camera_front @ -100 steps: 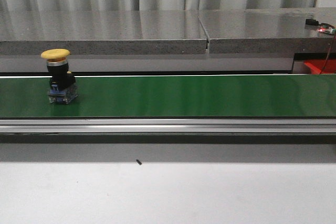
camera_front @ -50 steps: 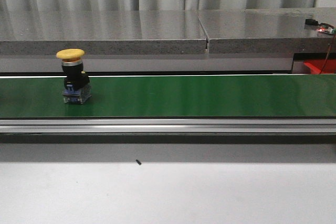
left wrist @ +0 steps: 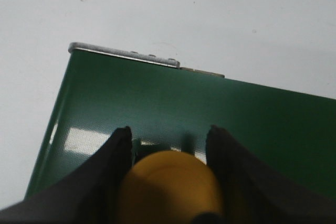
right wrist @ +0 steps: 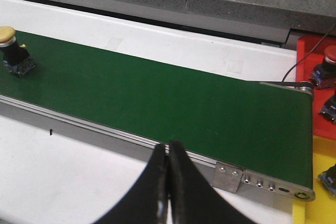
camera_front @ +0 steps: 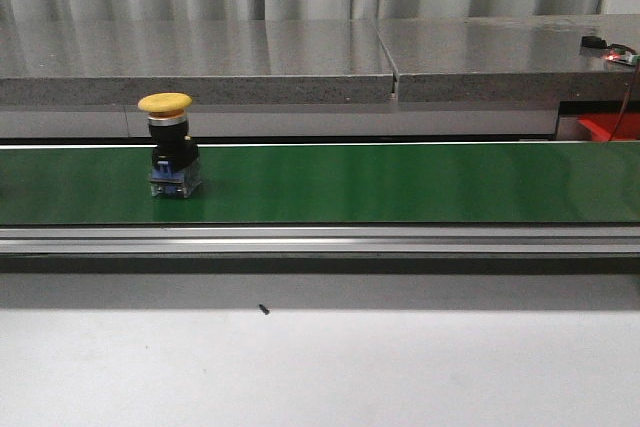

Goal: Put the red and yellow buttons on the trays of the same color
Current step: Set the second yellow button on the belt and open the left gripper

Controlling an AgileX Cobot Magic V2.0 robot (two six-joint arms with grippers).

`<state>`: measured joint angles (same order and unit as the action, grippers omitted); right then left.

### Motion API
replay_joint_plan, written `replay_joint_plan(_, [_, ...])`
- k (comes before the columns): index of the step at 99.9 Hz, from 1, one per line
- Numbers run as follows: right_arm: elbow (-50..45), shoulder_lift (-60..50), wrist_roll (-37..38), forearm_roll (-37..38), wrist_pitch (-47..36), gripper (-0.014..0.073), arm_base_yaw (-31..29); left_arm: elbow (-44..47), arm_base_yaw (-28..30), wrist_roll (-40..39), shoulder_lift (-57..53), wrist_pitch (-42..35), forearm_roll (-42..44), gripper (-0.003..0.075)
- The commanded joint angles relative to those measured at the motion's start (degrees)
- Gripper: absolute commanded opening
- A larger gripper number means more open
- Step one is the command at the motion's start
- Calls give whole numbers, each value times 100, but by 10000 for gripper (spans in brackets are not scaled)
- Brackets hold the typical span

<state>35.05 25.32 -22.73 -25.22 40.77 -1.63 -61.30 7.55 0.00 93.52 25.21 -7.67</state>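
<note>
**Alone on the belt: yellow button stands upright at the left**

Upright on the green conveyor belt (camera_front: 400, 182), the yellow button (camera_front: 170, 145) stands toward the belt's left end in my front view, its mushroom cap on top and its black body resting on a clear blue base. No arm shows in that view. From my left wrist camera, the left end effector (left wrist: 169, 137) has its dark fingers (left wrist: 113, 156) spread apart, with a blurred yellow cap (left wrist: 170, 184) filling the space between them above the belt's corner; I cannot tell whether the fingers touch it. My right wrist camera shows the right end effector (right wrist: 168, 153) with its fingers pressed together, holding nothing, near the belt's front rail. Beyond the belt's far right end, a red button (right wrist: 326, 64) sits on the red tray (right wrist: 307, 51), with a yellow tray (right wrist: 320, 150) beside it. A white bench (camera_front: 320, 367) lies in front.
</note>
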Motion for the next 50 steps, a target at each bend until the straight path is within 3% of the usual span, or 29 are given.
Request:
replay_joint_plan(1, [133, 19, -22, -94, -371, -68, -19, -125, -26, 0, -112, -257, -81, -18])
replay_joint_plan(8, [133, 19, -22, -94, -371, -68, -19, -125, -26, 0, -107, -252, -81, 6])
replay_joint_plan(16, [133, 19, -22, -94, -371, -68, -19, -125, -26, 0, -143, -265, -81, 105])
replay_joint_plan(26, [133, 19, -22, -94, -371, -68, -19, -125, -26, 0, -252, -276, -81, 331])
replay_joint_plan(32, [133, 19, -22, -94, -371, -68, -19, -125, -26, 0, -355, -298, -81, 522])
replay_joint_plan(39, [133, 19, -22, -94, -371, -68, -19, -136, -26, 0, -481, -311, -84, 658])
replay_joint_plan(44, [133, 19, -22, -94, -371, -68, -19, -136, -26, 0, -590, -311, -84, 703])
replay_joint_plan(50, [133, 19, -22, -94, -371, -68, -19, -136, -26, 0, -746, -290, -84, 696])
